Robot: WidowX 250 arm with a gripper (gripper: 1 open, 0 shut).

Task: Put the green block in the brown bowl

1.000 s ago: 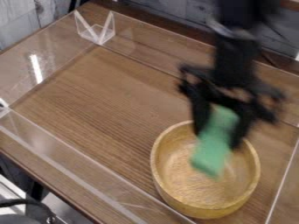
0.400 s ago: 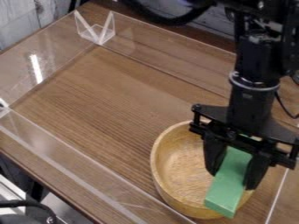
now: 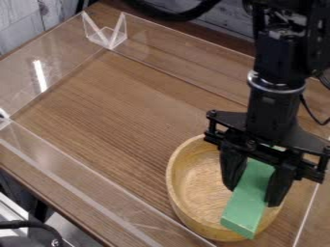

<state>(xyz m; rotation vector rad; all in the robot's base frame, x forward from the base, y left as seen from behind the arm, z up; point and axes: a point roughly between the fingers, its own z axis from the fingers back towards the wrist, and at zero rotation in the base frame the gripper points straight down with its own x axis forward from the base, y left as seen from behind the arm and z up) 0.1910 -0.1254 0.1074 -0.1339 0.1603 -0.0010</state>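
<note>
Over the wooden tabletop [image 3: 110,111], the black claw [image 3: 261,174] is clamped on the green block [image 3: 246,200].

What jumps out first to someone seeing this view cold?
Probably the bulky black gripper filling the right side, shut on the bright green block. Just beneath, at the lower right, the block shows vividly against the round light-brown bowl. A small clear V-shaped object stands out at the upper left.
</note>
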